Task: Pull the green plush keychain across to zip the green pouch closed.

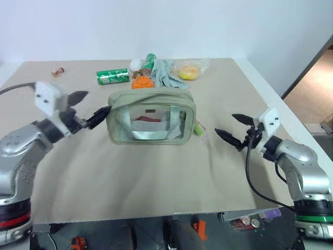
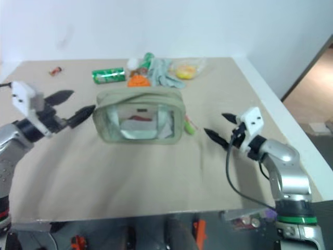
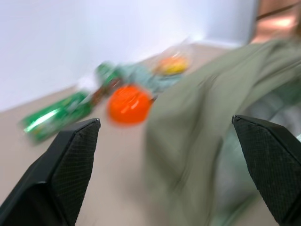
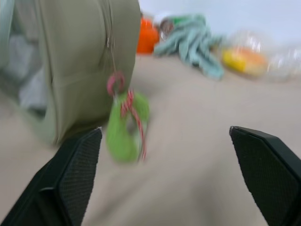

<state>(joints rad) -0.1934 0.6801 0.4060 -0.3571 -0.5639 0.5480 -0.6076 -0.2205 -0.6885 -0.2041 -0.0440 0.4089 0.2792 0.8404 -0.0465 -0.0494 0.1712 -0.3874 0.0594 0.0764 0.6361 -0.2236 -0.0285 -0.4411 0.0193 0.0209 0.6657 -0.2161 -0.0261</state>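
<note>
Now you had both sets of fingers spread wide, left gripper [image 1: 87,110] and right gripper [image 1: 235,128] flanking the green pouch [image 1: 151,117], green plush keychain [image 4: 126,128] hanging free at its right end.

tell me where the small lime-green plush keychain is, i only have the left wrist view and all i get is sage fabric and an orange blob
Observer: The small lime-green plush keychain hangs at the end of the boxy sage-green fabric pouch that faces the right gripper, down near the table.
Operator: is either gripper on it
Observer: No. The right gripper is open and apart from the keychain, holding nothing.
Operator: and my left one
Observer: The left gripper is open at the pouch's other end, one black fingertip close to the fabric; I cannot tell if it touches.
</note>
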